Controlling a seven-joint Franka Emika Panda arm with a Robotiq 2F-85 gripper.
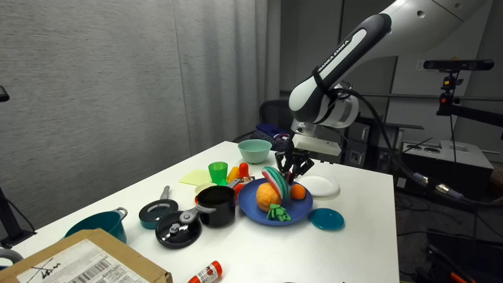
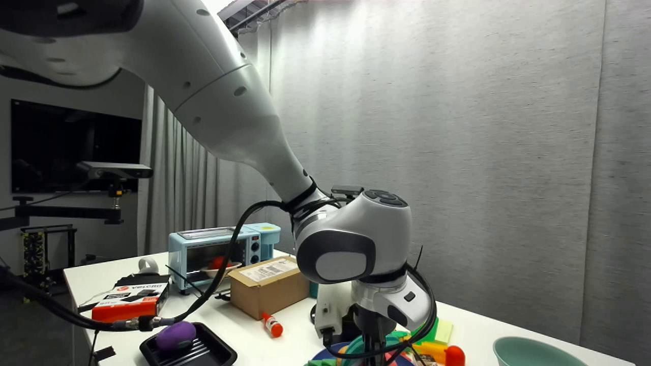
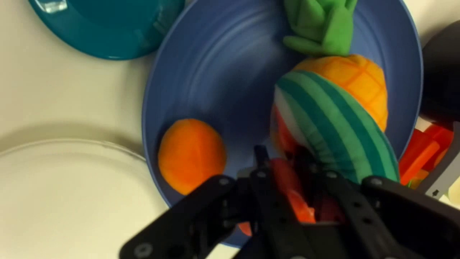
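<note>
End effector (image 3: 283, 157) | narrowly parted about red thing (image 3: 288, 180), grip unclear | white table (image 1: 334, 255) below | grey curtain (image 1: 90, 98)

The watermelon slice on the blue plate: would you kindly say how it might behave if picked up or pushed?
The watermelon slice would probably squash and be light for its size, as it looks like stuffed fabric. It might tip or slide if pushed, since it seems to lean against the pineapple.
</note>
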